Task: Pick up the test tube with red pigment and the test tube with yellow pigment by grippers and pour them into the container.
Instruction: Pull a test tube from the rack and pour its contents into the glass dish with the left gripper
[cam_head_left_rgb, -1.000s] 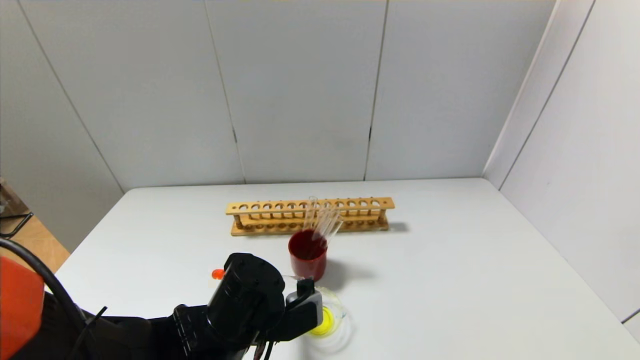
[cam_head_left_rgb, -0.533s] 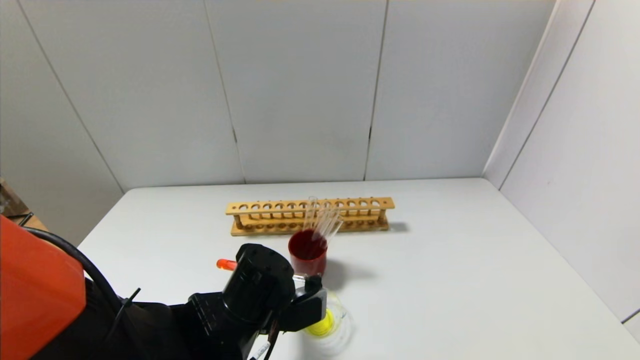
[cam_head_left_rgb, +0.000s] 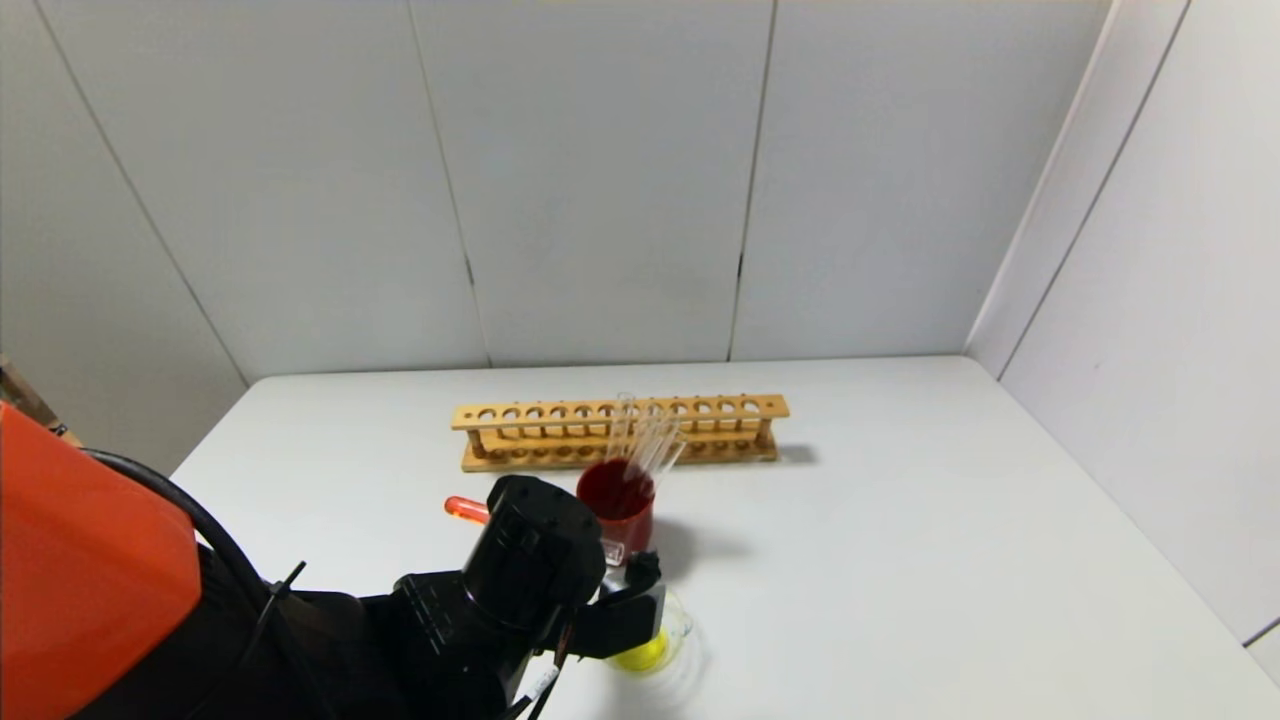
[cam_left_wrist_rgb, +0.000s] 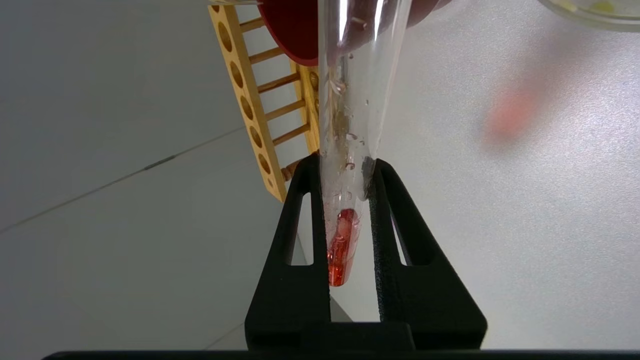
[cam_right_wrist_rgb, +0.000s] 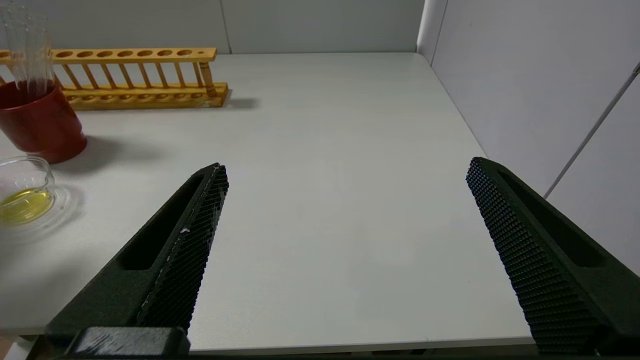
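Observation:
My left gripper (cam_head_left_rgb: 622, 600) is shut on the test tube with red pigment (cam_head_left_rgb: 466, 508) and holds it tilted above the table. Its red end points away from the container (cam_head_left_rgb: 678, 628), a low glass cup holding yellow liquid. In the left wrist view the tube (cam_left_wrist_rgb: 345, 125) sits between the black fingers (cam_left_wrist_rgb: 300, 210), with red liquid at its rounded end. The container's rim (cam_left_wrist_rgb: 590, 10) shows at that view's corner. My right gripper (cam_right_wrist_rgb: 347, 167) is open and empty over bare table, out of the head view. No yellow-tipped tube shows.
A dark red beaker (cam_head_left_rgb: 615, 505) with a few clear tubes (cam_head_left_rgb: 650, 440) stands just behind the container. A wooden tube rack (cam_head_left_rgb: 620, 430) lies behind it. In the right wrist view the beaker (cam_right_wrist_rgb: 40, 125) and container (cam_right_wrist_rgb: 30, 165) sit far off.
My left arm has moved forward and right toward the beaker. The tube's red end has risen and shifted right with it. The container and beaker have not moved.

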